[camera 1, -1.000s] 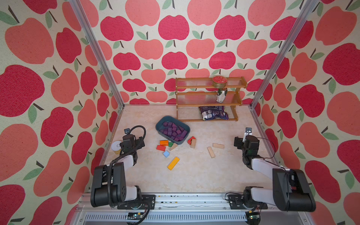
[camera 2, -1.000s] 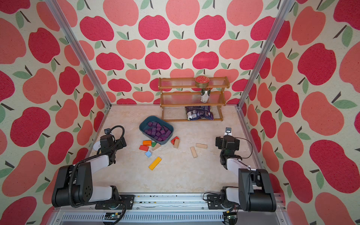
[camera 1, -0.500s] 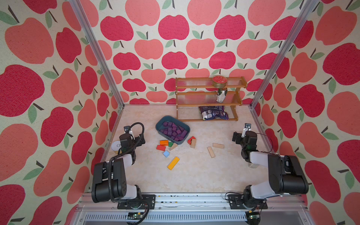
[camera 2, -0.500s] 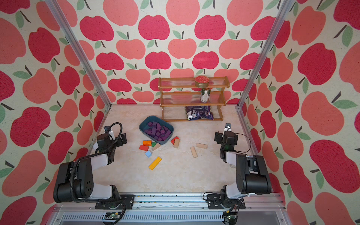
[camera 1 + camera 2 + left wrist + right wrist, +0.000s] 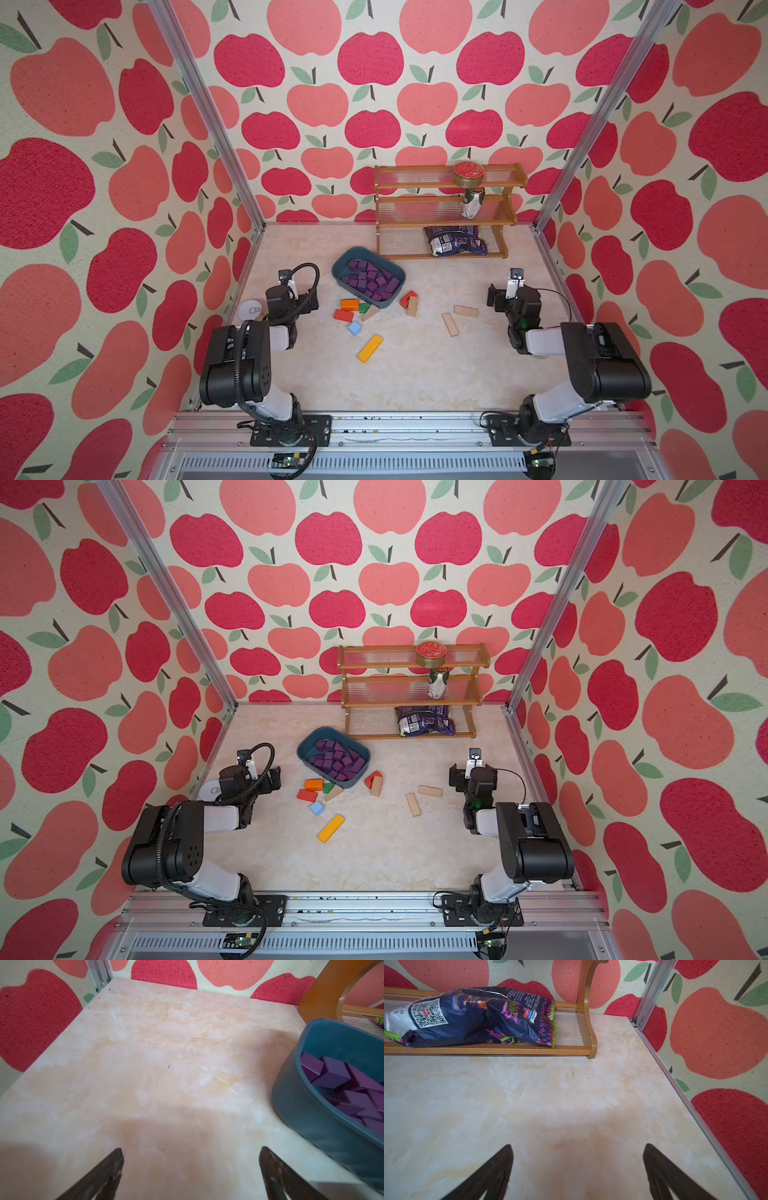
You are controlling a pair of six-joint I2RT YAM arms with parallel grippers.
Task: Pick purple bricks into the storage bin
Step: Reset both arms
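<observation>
My left gripper has its fingers spread wide with nothing between them, only the bare marbled table below. My right gripper is the same: fingers far apart, holding nothing, over bare tabletop near the right wall. Both my arms are folded back by their bases at the near edge, well apart from each other.

Beside my left arm, by the left wall, lies a white disc. Out in the middle, nearest me, a yellow block lies alone. Past it come a light-blue block, a red block, an orange block, a green block and a tan wedge, clustered close. Toward my right side two tan blocks lie flat, near each other but apart.

Just beyond that cluster sits the storage bin, near my left fingers but clear of them. The purple bricks are heaped inside it; every purple brick I can see is in there. A red arch block and a tan block sit just beside its near right corner.

Farthest back, a wooden rack stands against the wall, with a chip bag on its bottom tier, a can on the middle and a red-lidded tin on top.
</observation>
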